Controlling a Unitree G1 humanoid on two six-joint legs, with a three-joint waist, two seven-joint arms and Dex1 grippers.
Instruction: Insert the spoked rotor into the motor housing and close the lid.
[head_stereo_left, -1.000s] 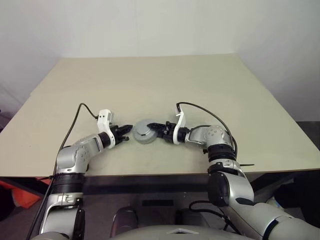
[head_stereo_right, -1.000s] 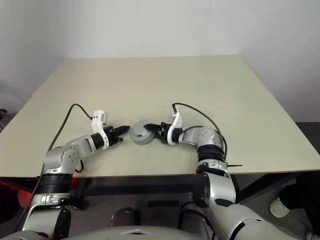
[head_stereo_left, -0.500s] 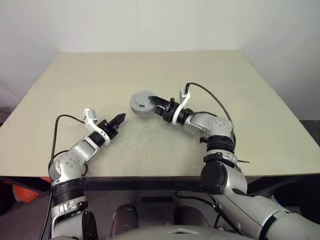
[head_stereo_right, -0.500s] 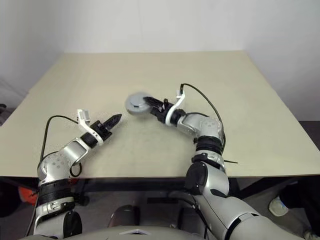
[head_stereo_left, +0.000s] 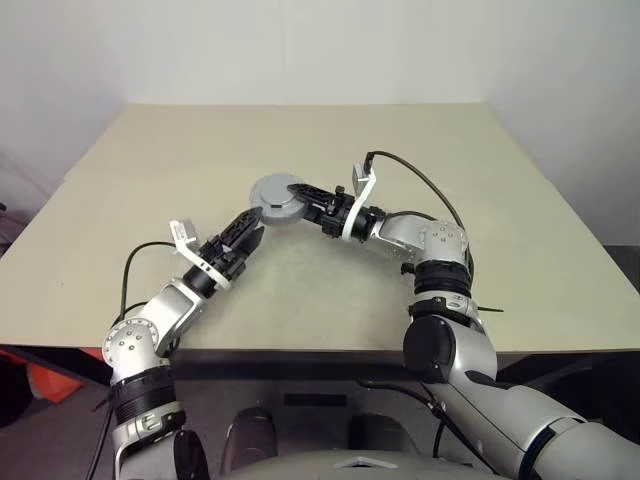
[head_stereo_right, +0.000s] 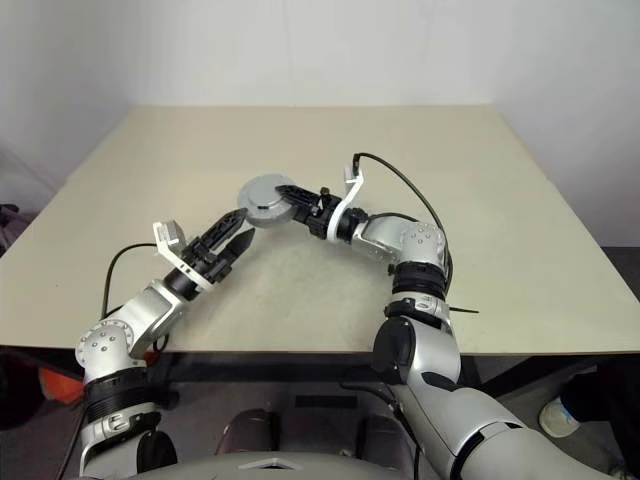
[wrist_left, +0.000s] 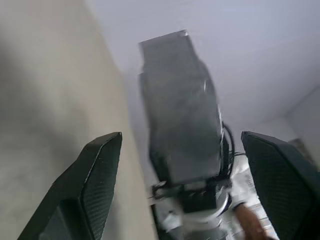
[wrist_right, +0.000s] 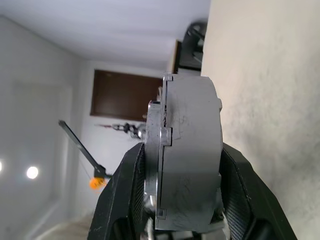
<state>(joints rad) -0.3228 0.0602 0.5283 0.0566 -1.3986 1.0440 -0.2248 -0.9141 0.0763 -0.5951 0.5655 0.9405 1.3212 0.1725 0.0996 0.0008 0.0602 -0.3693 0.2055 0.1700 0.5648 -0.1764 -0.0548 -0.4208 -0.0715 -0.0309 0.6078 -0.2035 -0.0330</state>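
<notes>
My right gripper (head_stereo_left: 300, 193) pinches the closed motor housing (head_stereo_left: 275, 200) by its flat faces, raised above the bench (head_stereo_left: 520, 240); my left gripper (head_stereo_left: 248, 232), jaws spread and empty, sits just below it.

The assembled motor housing (head_stereo_left: 277, 197) with the lid on it hangs above the middle of the bench (head_stereo_left: 520, 230), clear of its top. The right tool (head_stereo_left: 300, 197) reaches in from the right and grips it across its thickness, one finger (wrist_right: 127, 200) on each flat face. The left tool (head_stereo_left: 250, 228) sits just to the left of the housing and nearer the front edge, apart from it, its fingers (wrist_left: 95, 185) spread wide with the housing between and beyond them. Both arms come up from the near edge of the bench, left arm at left, right arm at right.
</notes>
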